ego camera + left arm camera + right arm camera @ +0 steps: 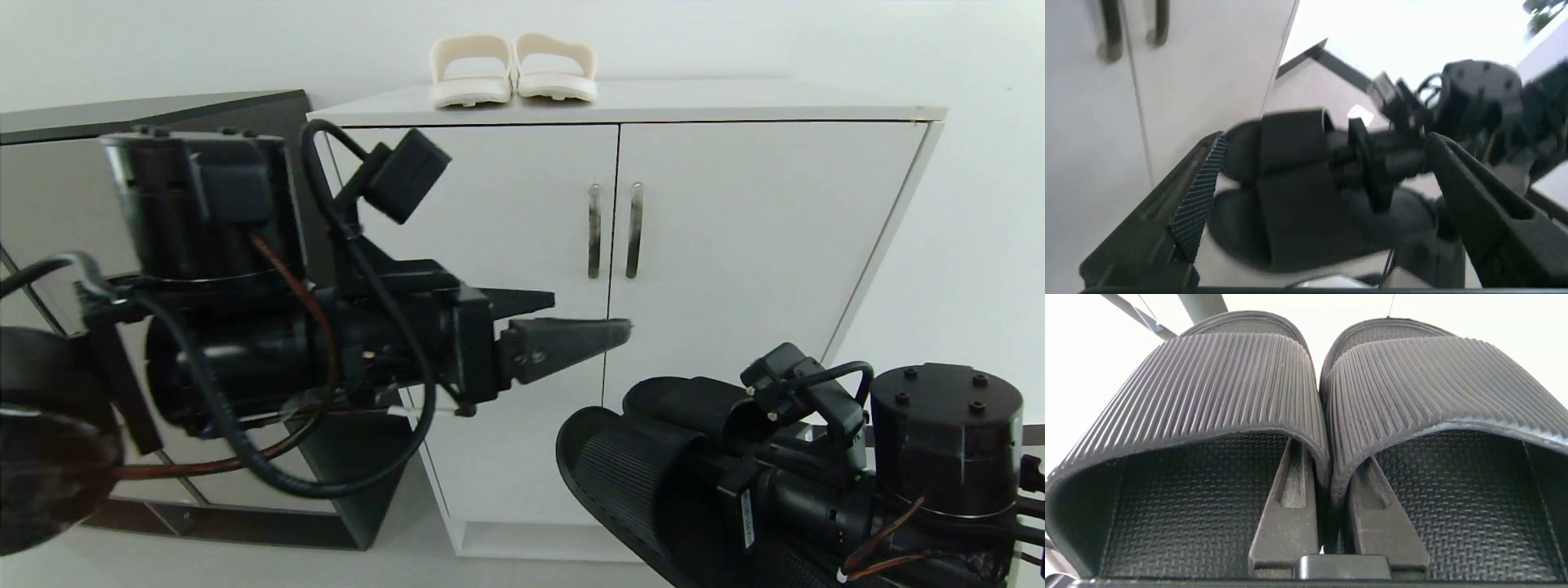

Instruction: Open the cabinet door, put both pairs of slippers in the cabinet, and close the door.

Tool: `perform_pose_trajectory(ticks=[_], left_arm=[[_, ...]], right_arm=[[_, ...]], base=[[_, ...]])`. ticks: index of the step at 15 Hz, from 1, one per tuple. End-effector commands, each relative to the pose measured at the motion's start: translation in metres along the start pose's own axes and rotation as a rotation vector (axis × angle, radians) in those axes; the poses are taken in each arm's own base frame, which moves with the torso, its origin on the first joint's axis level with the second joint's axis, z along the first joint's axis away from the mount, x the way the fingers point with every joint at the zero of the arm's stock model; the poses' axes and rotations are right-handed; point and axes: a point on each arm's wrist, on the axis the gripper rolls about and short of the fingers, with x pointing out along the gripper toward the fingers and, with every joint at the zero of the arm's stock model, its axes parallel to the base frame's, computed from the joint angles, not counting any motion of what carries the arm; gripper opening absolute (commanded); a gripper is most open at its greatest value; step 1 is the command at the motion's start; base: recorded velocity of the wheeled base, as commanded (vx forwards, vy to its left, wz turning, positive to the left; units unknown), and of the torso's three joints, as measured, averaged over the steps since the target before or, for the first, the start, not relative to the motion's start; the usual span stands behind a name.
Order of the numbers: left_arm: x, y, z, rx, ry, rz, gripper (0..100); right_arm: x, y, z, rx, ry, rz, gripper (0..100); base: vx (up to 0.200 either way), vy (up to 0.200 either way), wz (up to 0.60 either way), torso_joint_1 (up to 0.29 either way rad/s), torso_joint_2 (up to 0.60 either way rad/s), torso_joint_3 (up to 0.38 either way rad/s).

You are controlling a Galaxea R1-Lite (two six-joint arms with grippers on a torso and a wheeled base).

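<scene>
The right gripper [1327, 469] is clamped on the black slippers [629, 465] at their touching inner walls (light, soft rubber, probably bendy), the left gripper [589, 313] gaping before the shut cabinet door [506, 204].

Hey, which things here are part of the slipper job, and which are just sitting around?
Part of the job:
white two-door cabinet, doors shut
its metal bar handles
cream slide slippers on top of it
black ribbed slide slippers, held by the right gripper
left gripper, open

Just there:
dark glossy cabinet beside the white one
</scene>
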Motion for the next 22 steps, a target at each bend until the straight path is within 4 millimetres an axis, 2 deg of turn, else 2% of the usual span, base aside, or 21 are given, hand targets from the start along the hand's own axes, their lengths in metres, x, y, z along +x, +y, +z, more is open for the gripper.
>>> perform_pose_trajectory(ticks=[1, 8, 11, 16, 22], left_arm=[[0.049, 0.011, -0.005, -0.049, 0.003, -0.04, 100], [0.097, 0.028, 0.02, -0.082, -0.052, -0.1, 100], [0.098, 0.039, 0.033, -0.088, -0.067, -0.074, 100], [0.097, 0.048, 0.034, -0.09, -0.084, -0.012, 100], [0.116, 0.059, 0.034, -0.086, -0.109, 0.05, 100]], right_arm=[[0.0, -0.001, -0.001, 0.0, 0.003, -0.002, 0], [0.001, -0.002, -0.001, 0.0, 0.006, -0.007, 0], [-0.001, -0.002, 0.0, 0.0, 0.0, -0.006, 0], [-0.001, -0.002, 0.0, -0.004, 0.0, -0.006, 0], [0.0, -0.002, -0.003, -0.02, 0.014, -0.007, 0]], base=[[0.0, 0.0, 0.0, 0.0, 0.0, 0.0], [0.0, 0.0, 0.0, 0.0, 0.0, 0.0], [0.0, 0.0, 0.0, 0.0, 0.0, 0.0], [0.0, 0.0, 0.0, 0.0, 0.0, 0.0], [0.0, 0.0, 0.0, 0.0, 0.0, 0.0]])
